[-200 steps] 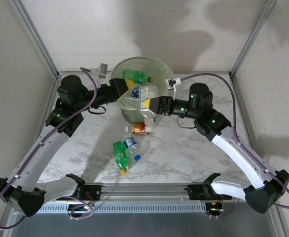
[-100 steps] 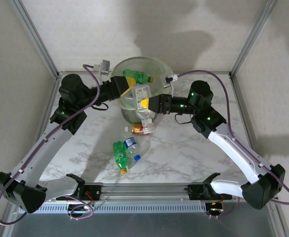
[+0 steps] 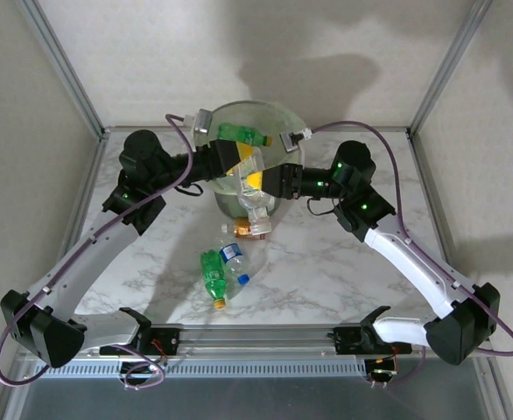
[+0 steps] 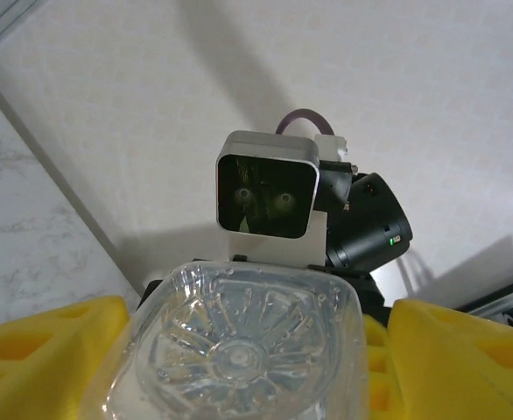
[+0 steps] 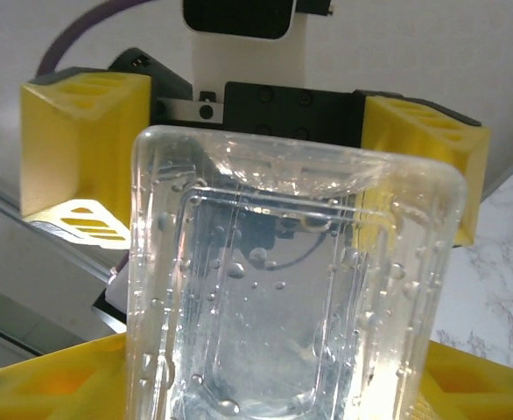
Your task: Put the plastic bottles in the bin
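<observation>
The bin [image 3: 284,131], a round can with a pale green liner, stands at the table's far middle with a green bottle [image 3: 242,135] inside. A clear bottle [image 3: 255,197] hangs tilted over the bin's front rim, with both grippers at its base half. My right gripper [image 3: 266,182] is shut on its body [image 5: 283,289], its yellow fingers [image 5: 488,385] pressed against both sides. My left gripper [image 3: 242,166] is still closing its yellow fingers [image 4: 46,359] on either side of the bottle's base [image 4: 239,350]. Three plastic bottles lie in front of the bin: brown-orange [image 3: 248,229], clear blue-capped [image 3: 235,261], green [image 3: 211,276].
The two arms meet over the bin's front rim, wrist to wrist; the right wrist's camera [image 4: 270,197] faces the left one at close range. Metal frame posts [image 3: 64,66] rise at the table's back corners. Bare marble table [image 3: 344,262] lies to the right of the loose bottles.
The right gripper carried the clear bottle a little higher over the bin's rim. The left gripper moved right and its fingers closed in round the bottle's base.
</observation>
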Controlling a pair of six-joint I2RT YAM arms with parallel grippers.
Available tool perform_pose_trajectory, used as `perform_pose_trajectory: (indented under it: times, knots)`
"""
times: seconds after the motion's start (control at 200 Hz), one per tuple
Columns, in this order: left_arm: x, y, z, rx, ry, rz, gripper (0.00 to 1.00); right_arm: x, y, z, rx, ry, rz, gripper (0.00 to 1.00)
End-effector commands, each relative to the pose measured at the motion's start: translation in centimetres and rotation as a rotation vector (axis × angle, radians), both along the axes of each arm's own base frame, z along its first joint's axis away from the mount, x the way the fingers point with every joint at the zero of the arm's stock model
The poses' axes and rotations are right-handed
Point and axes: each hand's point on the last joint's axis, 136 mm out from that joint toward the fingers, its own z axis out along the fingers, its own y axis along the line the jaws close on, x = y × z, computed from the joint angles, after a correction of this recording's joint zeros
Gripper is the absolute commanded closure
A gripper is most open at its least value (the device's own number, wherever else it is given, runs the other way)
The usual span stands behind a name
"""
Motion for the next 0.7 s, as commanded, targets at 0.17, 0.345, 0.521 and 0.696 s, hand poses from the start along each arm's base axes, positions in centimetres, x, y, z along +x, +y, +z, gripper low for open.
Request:
perform_pose_trajectory:
  times: [0.17,0.345,0.521,0.696]
  knots:
    - [-2.1,-0.4,3.4,-0.140,-0.114,-0.088,0.33,-0.2,0.0,0.8,0.042,-0.003,0.033,0.39]
    - [-1.9,-0.7,3.3,-0.143,-0.113,-0.093,0.27,-0.4,0.0,1.1,0.050,-0.006,0.042,0.39]
    - [-2.3,-1.0,4.1,-0.185,-0.126,-0.122,0.26,-0.4,0.0,0.9,0.053,0.002,0.042,0.38]
    - [-3.0,-1.7,4.2,-0.183,-0.132,-0.158,0.28,-0.6,0.0,1.1,0.060,-0.003,0.043,0.38]
